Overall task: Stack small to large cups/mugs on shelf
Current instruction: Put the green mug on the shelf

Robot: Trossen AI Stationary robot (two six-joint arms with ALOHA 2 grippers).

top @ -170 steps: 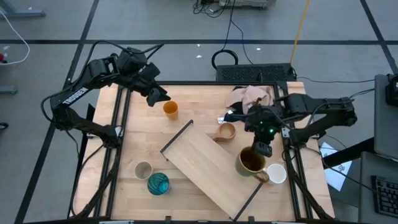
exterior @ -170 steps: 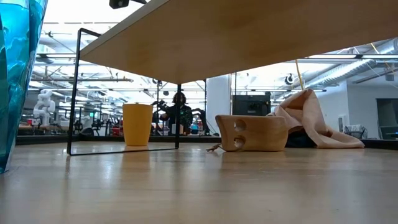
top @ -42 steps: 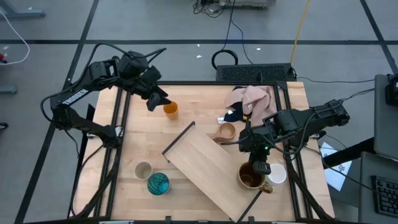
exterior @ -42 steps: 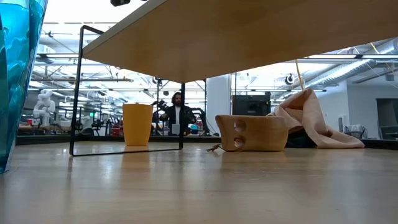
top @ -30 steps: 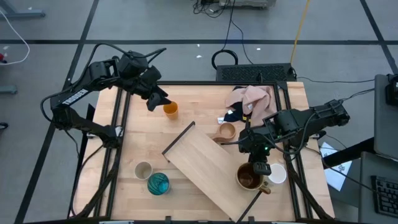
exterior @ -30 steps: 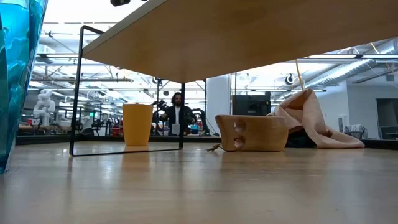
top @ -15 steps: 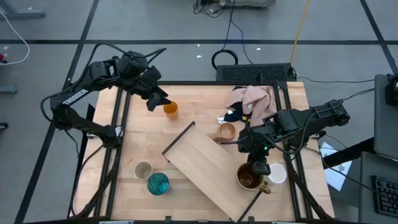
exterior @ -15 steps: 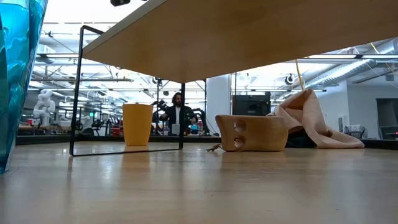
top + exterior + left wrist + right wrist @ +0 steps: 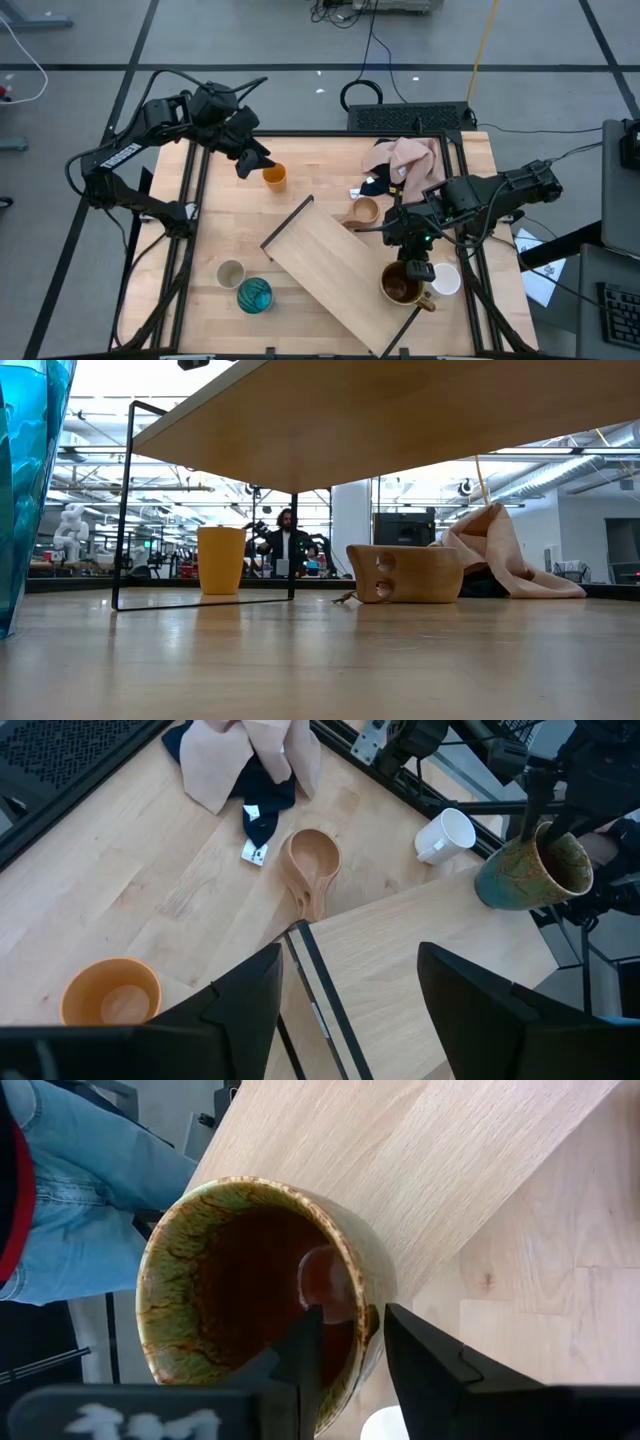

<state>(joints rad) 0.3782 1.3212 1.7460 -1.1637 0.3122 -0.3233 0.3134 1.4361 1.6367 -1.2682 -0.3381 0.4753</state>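
Right gripper (image 9: 345, 1342): fingers parted around the rim of the dark brown mug (image 9: 401, 284), one inside, one outside. Mug over the near right end of the shelf (image 9: 335, 265), just beside the white mug (image 9: 445, 279). Left gripper (image 9: 252, 160): fingers spread, empty, beside the orange cup (image 9: 275, 177).

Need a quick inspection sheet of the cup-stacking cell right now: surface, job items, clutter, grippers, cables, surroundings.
Surface: wooden table; shelf lies diagonally on it.
Job's things: dark brown mug on the shelf's end; white mug beside it; tan cup, orange cup, beige-grey cup and teal cup on the table.
Clutter: pink cloth over navy cloth.
Grippers: right gripper part open around the dark brown mug's rim; left gripper open beside the orange cup.
Cables: black cable on the floor.
Surroundings: person in jeans by the table.
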